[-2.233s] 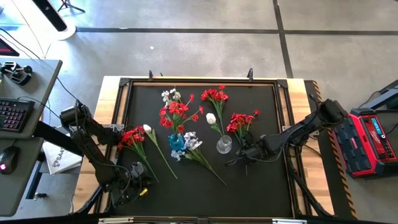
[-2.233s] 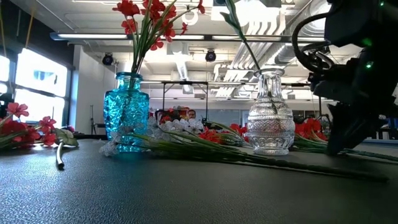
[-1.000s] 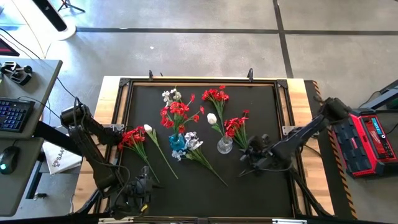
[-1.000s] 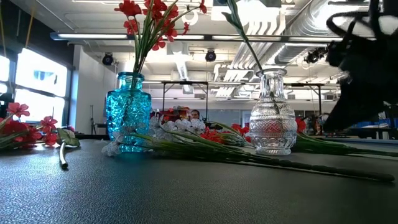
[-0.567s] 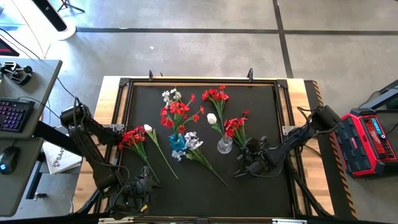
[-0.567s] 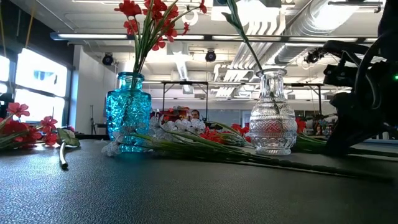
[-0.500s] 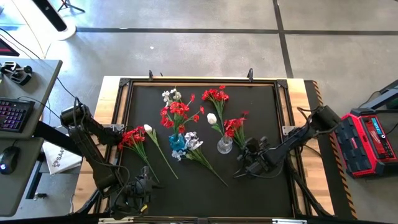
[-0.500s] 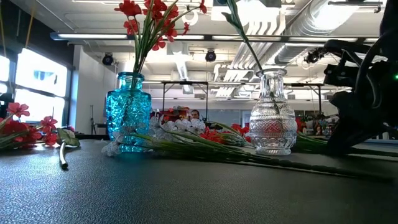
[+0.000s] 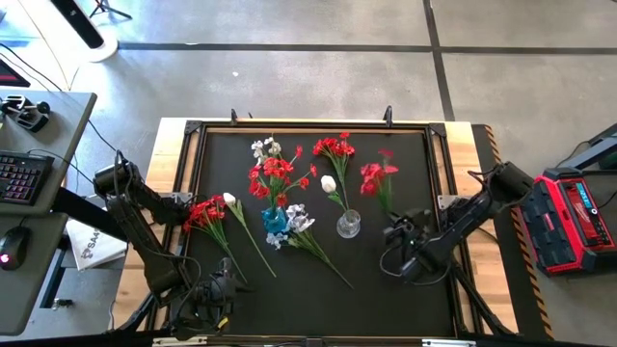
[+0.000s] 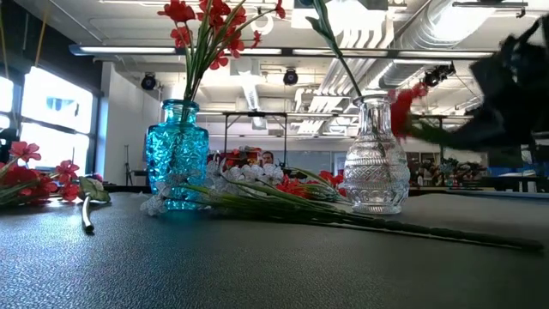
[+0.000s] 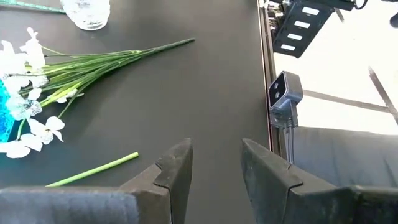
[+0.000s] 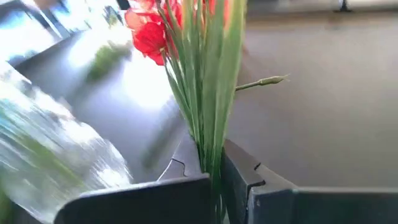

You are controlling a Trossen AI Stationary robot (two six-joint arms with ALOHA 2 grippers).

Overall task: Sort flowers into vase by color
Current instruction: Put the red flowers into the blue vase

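My right gripper (image 9: 391, 227) (image 12: 210, 163) is shut on a red flower sprig (image 9: 378, 175) (image 10: 401, 105), right of the clear vase (image 9: 348, 225) (image 10: 373, 159), which holds one white flower. The blue vase (image 9: 275, 220) (image 10: 176, 154) holds red flowers. A white sprig (image 9: 307, 236) (image 11: 37, 74) lies flat beside the blue vase. A red bunch with a white bud (image 9: 207, 212) lies at the left. Another red sprig (image 9: 334, 147) and a white one (image 9: 265, 147) lie toward the far edge. My left gripper (image 9: 229, 286) (image 11: 216, 163) waits open at the near left, touching nothing. My right gripper pinches the sprig's bundle of thin green stems (image 12: 206, 146) between its two fingers, well below the blossoms. The fingers lie across the stems. The sprig is lifted clear of the table, and its red blossoms (image 12: 149, 34) stick out beyond the fingertips toward the far edge.
A small camera (image 11: 285, 99) stands at the table's near edge. A bare green stem end (image 11: 93, 169) lies near my left gripper. A desk with a keyboard (image 9: 19, 178) stands left of the table, and a red case (image 9: 578, 217) to its right.
My right gripper has shut on the red sprig's stems and rolled its wrist. The sprig, which lay flat right of the clear vase, is now lifted clear. Its blossoms have swung up and toward the far edge.
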